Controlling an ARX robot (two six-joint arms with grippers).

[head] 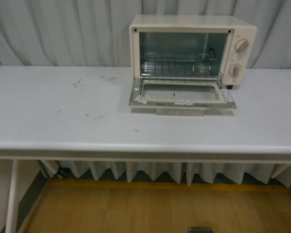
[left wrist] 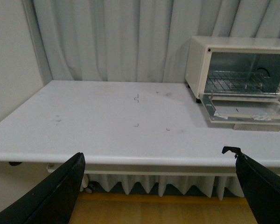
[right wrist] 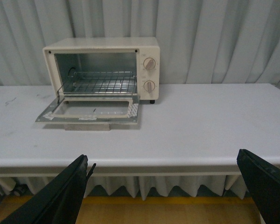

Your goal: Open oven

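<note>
Front view | oven [head: 191, 48] sits at the back of the surface [head: 63, 116], door [head: 182, 94] lying flat down | left hand [left wrist: 158, 186] and right hand [right wrist: 168, 186] both wide open, holding nothing | looks done; keep hands back, don't bump door

**Both end effectors open, held off the desk edge**

Front view: neither arm in frame.

Left wrist view: left end effector [left wrist: 158, 191] open wide. Two dark fingers [left wrist: 51, 196] show at the lower corners, far apart, nothing between them. It hangs in front of the desk [left wrist: 107, 121] edge, touching nothing.

Right wrist view: right end effector [right wrist: 170, 191] likewise spread wide, dark fingers [right wrist: 56, 198] at both lower corners, nothing gripped. Also held out in front of the desk edge, clear of contact.

Wrists and upper arms not visible.
</note>
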